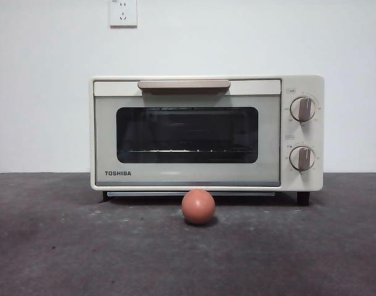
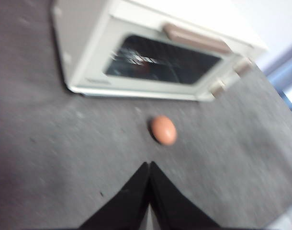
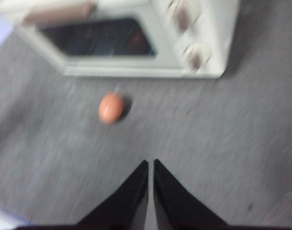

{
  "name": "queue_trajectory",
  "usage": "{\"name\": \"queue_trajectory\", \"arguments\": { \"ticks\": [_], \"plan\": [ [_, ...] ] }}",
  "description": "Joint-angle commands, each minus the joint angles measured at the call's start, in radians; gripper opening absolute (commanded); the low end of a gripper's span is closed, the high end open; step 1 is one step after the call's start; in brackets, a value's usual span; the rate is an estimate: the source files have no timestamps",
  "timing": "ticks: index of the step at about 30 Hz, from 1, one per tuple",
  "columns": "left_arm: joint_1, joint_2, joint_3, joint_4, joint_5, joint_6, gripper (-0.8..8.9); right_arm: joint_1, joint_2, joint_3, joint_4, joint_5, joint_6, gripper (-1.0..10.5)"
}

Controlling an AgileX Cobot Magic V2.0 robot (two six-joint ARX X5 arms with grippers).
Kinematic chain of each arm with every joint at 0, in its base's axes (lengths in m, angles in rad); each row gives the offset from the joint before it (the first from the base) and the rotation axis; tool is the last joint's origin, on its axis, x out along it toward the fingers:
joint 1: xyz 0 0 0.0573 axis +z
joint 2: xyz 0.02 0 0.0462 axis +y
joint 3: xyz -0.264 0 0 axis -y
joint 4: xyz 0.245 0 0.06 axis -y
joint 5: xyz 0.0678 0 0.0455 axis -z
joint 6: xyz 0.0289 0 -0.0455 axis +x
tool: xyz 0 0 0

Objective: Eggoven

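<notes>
A small reddish-brown egg (image 1: 198,206) lies on the dark grey table just in front of the cream TOSHIBA toaster oven (image 1: 206,132). The oven door is closed, with a dark glass window, a tan handle (image 1: 183,84) along its top and two knobs on the right side. In the left wrist view the egg (image 2: 163,130) and oven (image 2: 155,52) lie ahead of my left gripper (image 2: 149,165), which is shut and holds nothing. My right gripper (image 3: 150,163) is also shut and empty, hovering short of the egg (image 3: 110,108) and oven (image 3: 131,38). Neither gripper appears in the front view.
A white wall with a power socket (image 1: 123,12) stands behind the oven. Dark grey table surface (image 1: 65,246) spreads around the egg and oven on both sides.
</notes>
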Motion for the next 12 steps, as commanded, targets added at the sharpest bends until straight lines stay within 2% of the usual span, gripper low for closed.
{"name": "queue_trajectory", "arguments": {
  "ticks": [1, 4, 9, 12],
  "plan": [
    [-0.027, 0.018, 0.027, -0.030, 0.021, 0.054, 0.06, 0.032, 0.040, 0.045, -0.066, -0.024, -0.092, 0.0],
    [-0.059, 0.024, 0.031, -0.066, 0.021, 0.072, 0.06, 0.071, 0.064, 0.065, -0.115, -0.023, -0.123, 0.0],
    [-0.087, 0.026, 0.031, -0.082, 0.021, 0.075, 0.06, 0.107, 0.069, 0.066, -0.103, -0.023, -0.122, 0.1],
    [-0.087, 0.026, 0.031, -0.082, 0.021, 0.075, 0.06, 0.110, 0.069, 0.066, -0.084, -0.027, -0.119, 1.4]
  ]
}}
